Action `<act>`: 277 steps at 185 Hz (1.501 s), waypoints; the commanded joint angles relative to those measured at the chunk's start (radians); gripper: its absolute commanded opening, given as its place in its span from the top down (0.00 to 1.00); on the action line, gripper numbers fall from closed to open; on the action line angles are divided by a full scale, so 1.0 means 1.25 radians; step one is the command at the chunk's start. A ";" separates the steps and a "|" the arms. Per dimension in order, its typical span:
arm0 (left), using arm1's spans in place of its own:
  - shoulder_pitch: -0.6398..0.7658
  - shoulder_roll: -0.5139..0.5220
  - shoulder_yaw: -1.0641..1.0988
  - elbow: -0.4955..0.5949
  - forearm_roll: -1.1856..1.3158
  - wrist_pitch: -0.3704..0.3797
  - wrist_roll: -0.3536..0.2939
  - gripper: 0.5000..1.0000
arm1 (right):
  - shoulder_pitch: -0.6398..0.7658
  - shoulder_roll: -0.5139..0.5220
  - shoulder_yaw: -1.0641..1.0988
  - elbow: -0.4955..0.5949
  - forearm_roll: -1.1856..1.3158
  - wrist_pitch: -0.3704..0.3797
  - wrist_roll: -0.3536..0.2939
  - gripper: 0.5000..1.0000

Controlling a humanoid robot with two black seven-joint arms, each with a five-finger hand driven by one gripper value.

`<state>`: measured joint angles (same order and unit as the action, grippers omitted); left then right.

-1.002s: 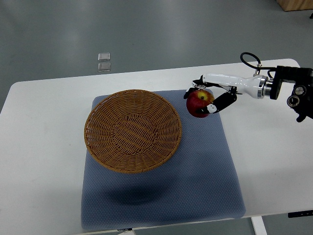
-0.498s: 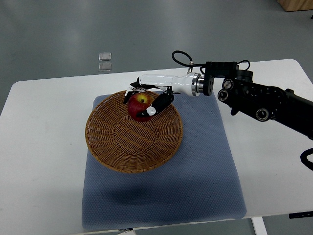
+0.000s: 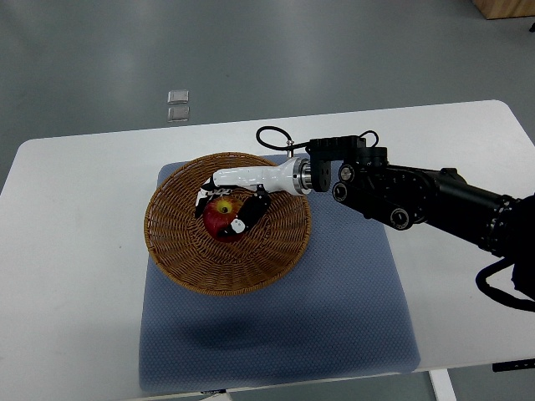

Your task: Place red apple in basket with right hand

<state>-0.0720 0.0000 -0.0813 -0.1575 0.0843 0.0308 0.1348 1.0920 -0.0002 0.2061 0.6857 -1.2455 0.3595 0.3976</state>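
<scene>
Seen from above: right hand (image 3: 227,209), white with black fingers (image 3: 251,213), reached in from the right edge on a black arm (image 3: 426,199) and curled around a red apple with a yellow patch (image 3: 219,220). Gripped on both sides, the apple sat inside the round woven brown wicker basket (image 3: 180,251), near the middle of its bowl and toward the far rim; whether touching the weave, impossible to tell. Basket rested on the left part of a grey-blue padded mat (image 3: 351,309), itself spread on the white rounded table (image 3: 67,276). Beyond the table's far edge, 2 small clear square pieces (image 3: 177,105) lay one behind the other on the grey floor (image 3: 267,50).
</scene>
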 commanded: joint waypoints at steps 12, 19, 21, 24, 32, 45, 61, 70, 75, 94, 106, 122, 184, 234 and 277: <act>0.000 0.000 0.000 0.000 0.000 0.000 -0.001 0.00 | -0.008 0.000 -0.005 -0.011 0.000 -0.004 -0.003 0.46; 0.000 0.000 0.000 0.000 0.000 0.000 -0.001 0.00 | -0.008 0.000 -0.004 -0.011 0.001 -0.003 -0.008 0.33; 0.000 0.000 0.000 0.000 0.000 0.000 -0.001 0.00 | -0.008 0.000 -0.004 -0.011 0.001 -0.004 -0.009 0.30; 0.000 0.000 0.000 0.000 0.000 0.000 -0.001 0.00 | -0.008 0.000 -0.004 -0.011 0.001 -0.004 -0.009 0.27; 0.000 0.000 0.000 0.000 0.000 0.000 -0.001 0.00 | -0.008 0.000 -0.004 -0.011 0.001 -0.004 -0.009 0.27; 0.000 0.000 0.000 0.000 0.000 0.000 -0.001 0.00 | -0.008 0.000 -0.003 -0.011 0.012 0.003 -0.010 0.17; 0.000 0.000 0.000 0.000 0.000 0.000 -0.001 0.00 | -0.005 0.000 -0.002 -0.010 0.016 0.006 -0.010 0.17; 0.000 0.000 0.000 0.000 0.000 0.000 -0.001 0.00 | -0.001 0.000 0.002 -0.009 0.018 0.006 -0.010 0.17; 0.000 0.000 0.000 0.000 0.000 0.000 -0.001 0.00 | 0.000 0.000 0.006 -0.007 0.018 0.004 -0.010 0.17; 0.000 0.000 0.000 0.000 0.000 0.000 -0.001 0.00 | 0.010 0.000 0.017 -0.004 0.021 -0.002 -0.010 0.17; 0.000 0.000 0.000 0.000 0.000 0.000 0.000 0.00 | 0.036 0.000 0.054 -0.005 0.053 0.000 -0.011 0.18; 0.000 0.000 0.000 0.000 0.000 0.000 0.000 0.00 | 0.041 0.000 0.083 -0.006 0.092 0.001 -0.013 0.18; 0.000 0.000 0.000 0.000 0.000 0.000 -0.001 0.00 | 0.001 -0.053 0.214 -0.178 0.466 -0.112 -0.096 0.19; 0.000 0.000 0.000 0.000 0.000 0.000 -0.001 0.00 | -0.075 -0.125 0.216 -0.250 0.723 -0.177 -0.130 0.19; -0.001 0.000 0.000 -0.003 0.000 0.000 -0.001 0.00 | -0.145 -0.146 0.218 -0.250 0.933 -0.175 -0.130 0.18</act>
<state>-0.0723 0.0000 -0.0814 -0.1592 0.0844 0.0306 0.1335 0.9540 -0.1796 0.4775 0.3726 -0.1985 0.1370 0.2344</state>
